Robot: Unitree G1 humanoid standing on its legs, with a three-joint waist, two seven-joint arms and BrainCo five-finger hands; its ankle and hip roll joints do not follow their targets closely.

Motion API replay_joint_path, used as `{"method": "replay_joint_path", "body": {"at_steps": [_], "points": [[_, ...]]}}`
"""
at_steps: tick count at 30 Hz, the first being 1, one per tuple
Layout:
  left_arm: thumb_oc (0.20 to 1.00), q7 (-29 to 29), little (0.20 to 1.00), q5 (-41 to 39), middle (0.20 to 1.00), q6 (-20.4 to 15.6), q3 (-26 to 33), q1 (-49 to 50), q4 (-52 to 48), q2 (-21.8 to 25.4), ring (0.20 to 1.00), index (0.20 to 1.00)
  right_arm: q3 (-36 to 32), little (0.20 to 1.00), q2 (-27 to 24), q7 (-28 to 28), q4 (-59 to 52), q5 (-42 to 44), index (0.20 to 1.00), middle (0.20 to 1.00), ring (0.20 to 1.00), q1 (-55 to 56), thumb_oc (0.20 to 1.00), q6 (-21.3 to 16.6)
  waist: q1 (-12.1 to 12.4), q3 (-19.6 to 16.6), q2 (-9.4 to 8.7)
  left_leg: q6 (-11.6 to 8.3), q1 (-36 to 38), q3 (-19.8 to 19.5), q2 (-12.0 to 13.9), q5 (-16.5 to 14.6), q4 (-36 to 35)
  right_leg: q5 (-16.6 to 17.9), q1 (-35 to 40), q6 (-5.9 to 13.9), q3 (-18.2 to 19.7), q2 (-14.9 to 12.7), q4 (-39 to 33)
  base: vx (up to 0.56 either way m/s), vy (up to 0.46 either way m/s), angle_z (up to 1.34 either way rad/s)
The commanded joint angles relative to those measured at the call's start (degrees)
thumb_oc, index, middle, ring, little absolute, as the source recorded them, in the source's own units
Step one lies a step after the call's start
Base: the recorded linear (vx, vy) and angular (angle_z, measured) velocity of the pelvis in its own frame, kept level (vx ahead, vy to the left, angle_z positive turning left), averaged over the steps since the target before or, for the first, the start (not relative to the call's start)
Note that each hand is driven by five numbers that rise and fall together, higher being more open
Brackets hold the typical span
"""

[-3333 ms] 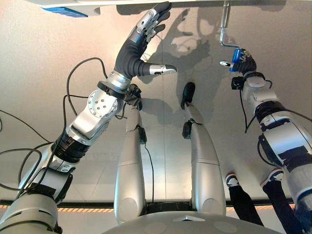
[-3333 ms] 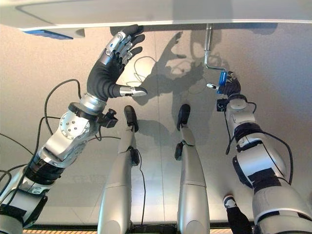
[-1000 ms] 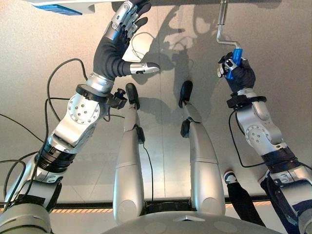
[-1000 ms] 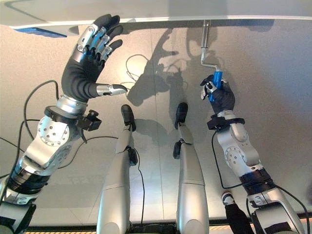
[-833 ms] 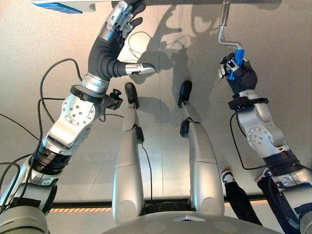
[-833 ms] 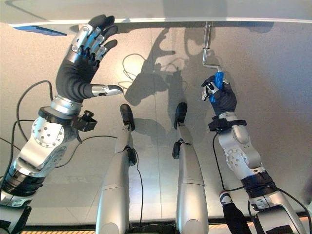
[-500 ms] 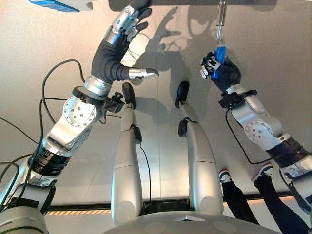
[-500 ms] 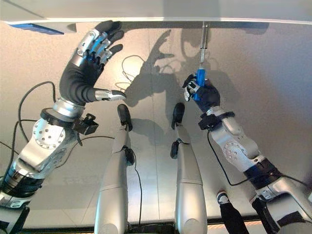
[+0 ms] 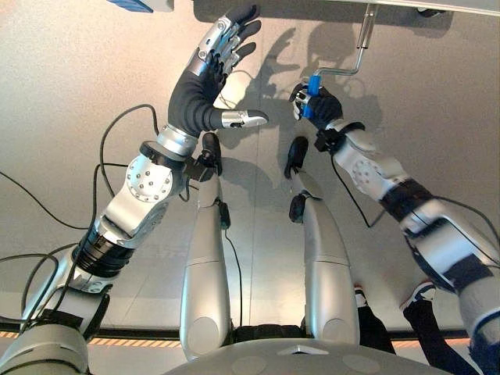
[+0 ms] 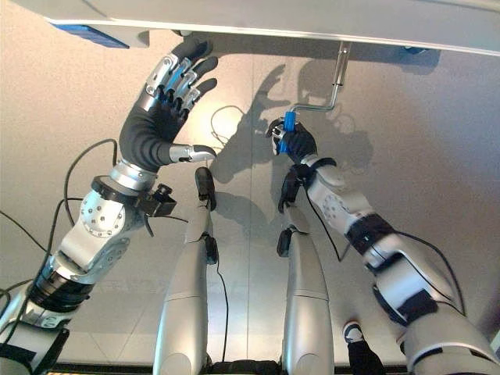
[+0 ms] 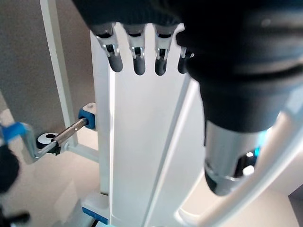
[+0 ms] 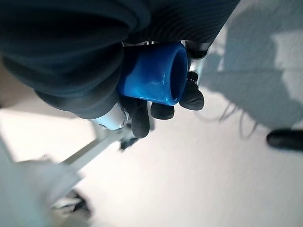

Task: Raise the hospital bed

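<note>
The hospital bed's foot edge [image 10: 273,19] runs across the top of the eye views. A metal crank [image 9: 361,47] hangs from it and bends sideways to a blue handle [image 9: 312,81]. My right hand [image 9: 319,103] is shut on that blue handle [image 12: 154,78], fingers curled round it, with the crank arm pointing to my left. My left hand [image 9: 205,82] is raised beside it, open, its straight fingers [image 11: 137,59] reaching up to the bed's white end panel [image 11: 142,142]. The crank rod [image 11: 71,132] shows past that panel.
A blue-marked part [image 10: 82,31] sits under the bed's left end. A person's shoe [image 9: 422,293] stands on the grey floor at the lower right, behind my right arm. A thin cable [image 10: 215,117] lies on the floor below the bed.
My right hand has swung the blue handle round from the crank's right side to its left, now shut on it. The left hand stays raised at the bed's edge. The view has shifted slightly.
</note>
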Motion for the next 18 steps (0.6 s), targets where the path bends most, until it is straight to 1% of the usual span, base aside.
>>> {"method": "replay_joint_path", "body": {"at_steps": [1,2,3,5,6,7,8,9,10,12,13,14,15,18], "points": [[1.000,-1.1,1.000,-1.2,1.000,-3.3,-1.1,-0.3,-7.0,0.6,1.000,1.000,2.2,0.200,3.5,1.9,-2.4,-9.1,0.200,0.200,0.200,-9.6,0.200,-0.1,2.0,-1.1,2.14,1.03,0.2,2.0,-2.0,-5.3,3.8,3.5,4.1,6.02,1.2,-0.6,-6.2,0.01,0.031,0.01],[1.000,-1.2,1.000,-0.5,1.000,-2.8,-2.2,-1.4,-6.2,0.8,1.000,1.000,0.7,0.200,5.0,0.9,4.4,-11.5,0.200,0.200,0.200,-10.1,0.200,0.9,2.1,-1.1,2.67,1.07,-0.1,2.0,-2.0,-5.4,4.1,3.4,3.9,5.96,1.3,-0.6,-6.0,0.01,0.033,0.04],[1.000,-1.2,1.000,-0.1,1.000,-2.6,-2.6,-1.8,-5.5,1.1,1.000,1.000,0.4,0.200,5.4,0.8,6.9,-12.7,0.200,0.200,0.200,-10.0,0.200,1.5,2.1,-1.1,2.82,1.13,-0.2,2.1,-2.1,-5.4,4.2,3.3,3.7,5.91,1.3,-0.6,-5.9,0.01,0.044,0.05],[1.000,-1.0,1.000,1.1,1.000,-2.2,-3.4,-3.1,-4.7,1.6,1.000,1.000,-1.8,0.200,5.4,-0.3,12.6,-13.5,0.200,0.200,0.200,-9.7,0.200,1.4,2.0,-1.1,3.44,1.13,-0.1,2.2,-2.2,-5.4,4.0,3.2,3.6,5.95,1.5,-0.6,-5.9,0.00,0.018,0.01],[1.000,-0.9,1.000,1.1,1.000,-2.2,-3.5,-3.2,-4.6,1.6,1.000,1.000,-1.9,0.200,5.4,-0.2,12.7,-13.5,0.200,0.200,0.200,-9.7,0.200,1.3,2.1,-1.1,3.42,1.13,-0.1,2.2,-2.2,-5.4,4.0,3.2,3.6,5.95,1.4,-0.6,-5.9,0.00,0.000,0.00],[1.000,-1.1,1.000,0.7,1.000,-2.4,-4.3,-4.4,-4.3,2.0,1.000,1.000,-3.7,0.200,5.1,-0.3,17.8,-14.5,0.200,0.200,0.200,-9.6,0.200,2.0,2.3,-1.1,4.11,1.19,-0.1,2.3,-2.3,-5.5,3.9,3.0,3.4,6.00,1.5,-0.6,-5.6,0.00,0.000,0.00],[1.000,-1.2,1.000,0.4,1.000,-2.6,-4.6,-5.1,-4.3,1.9,1.000,1.000,-4.8,0.200,4.3,-0.6,20.1,-15.3,0.200,0.200,0.200,-9.6,0.200,2.2,2.3,-1.1,4.55,1.22,0.0,2.4,-2.4,-5.5,3.9,2.8,3.3,6.02,1.6,-0.6,-5.5,0.00,0.000,0.00],[1.000,-1.2,1.000,0.4,1.000,-2.6,-4.7,-5.2,-4.2,1.9,1.000,1.000,-4.9,0.200,4.3,-0.5,20.2,-15.4,0.200,0.200,0.200,-9.7,0.200,2.2,2.4,-1.1,4.56,1.22,0.0,2.4,-2.4,-5.5,3.9,2.8,3.3,6.02,1.6,-0.6,-5.5,0.00,0.000,0.00],[1.000,-1.5,1.000,0.1,1.000,-2.7,-5.1,-5.7,-4.3,1.7,1.000,1.000,-6.0,0.200,3.5,-0.5,21.6,-15.6,0.200,0.200,0.200,-9.6,0.200,2.4,2.3,-1.1,4.87,1.27,-0.1,2.4,-2.4,-5.5,4.0,2.7,3.2,6.04,1.7,-0.6,-5.3,0.00,0.000,0.00],[1.000,-2.8,1.000,-0.4,1.000,-2.8,-6.7,-7.0,-4.0,1.1,1.000,1.000,-8.9,0.200,0.0,-0.8,25.7,-15.9,0.200,0.200,0.200,-9.3,0.200,2.8,2.3,-1.1,5.63,1.31,0.0,2.7,-2.4,-5.7,4.2,2.5,3.0,6.12,2.0,-0.6,-5.1,0.00,0.000,0.00],[1.000,-2.8,1.000,-0.4,1.000,-2.8,-6.7,-7.0,-4.0,1.1,1.000,1.000,-8.9,0.200,-0.1,-0.8,25.7,-15.9,0.200,0.200,0.200,-9.3,0.200,2.8,2.4,-1.1,5.64,1.31,0.0,2.7,-2.4,-5.7,4.2,2.5,3.0,6.12,2.0,-0.6,-5.1,0.00,0.000,0.00],[1.000,-3.2,1.000,-0.6,1.000,-2.8,-7.4,-7.3,-3.9,0.8,1.000,1.000,-10.2,0.200,-1.4,-0.9,26.7,-15.4,0.200,0.200,0.200,-8.6,0.200,2.8,2.3,-1.1,5.95,1.34,0.0,2.8,-2.5,-5.8,4.3,2.4,2.8,6.16,2.1,-0.6,-4.9,0.00,0.000,0.00],[1.000,-3.8,1.000,-0.9,1.000,-2.7,-7.9,-7.4,-3.7,0.6,1.000,1.000,-11.6,0.200,-3.9,-1.0,28.2,-14.7,0.200,0.200,0.200,-7.6,0.200,3.0,2.2,-1.1,6.28,1.38,0.0,2.9,-2.4,-5.9,4.5,2.3,2.5,6.19,2.4,-0.5,-4.7,0.00,0.000,0.00],[1.000,-4.6,1.000,-0.9,1.000,-2.4,-8.3,-7.4,-3.7,1.1,1.000,1.000,-13.3,0.200,-7.2,-0.7,30.1,-15.1,0.200,0.200,0.200,-6.1,0.200,3.4,1.6,-1.1,6.61,1.41,0.1,3.2,-2.2,-6.1,4.8,2.2,2.2,6.18,2.7,-0.4,-4.4,0.00,0.000,0.00]]}}
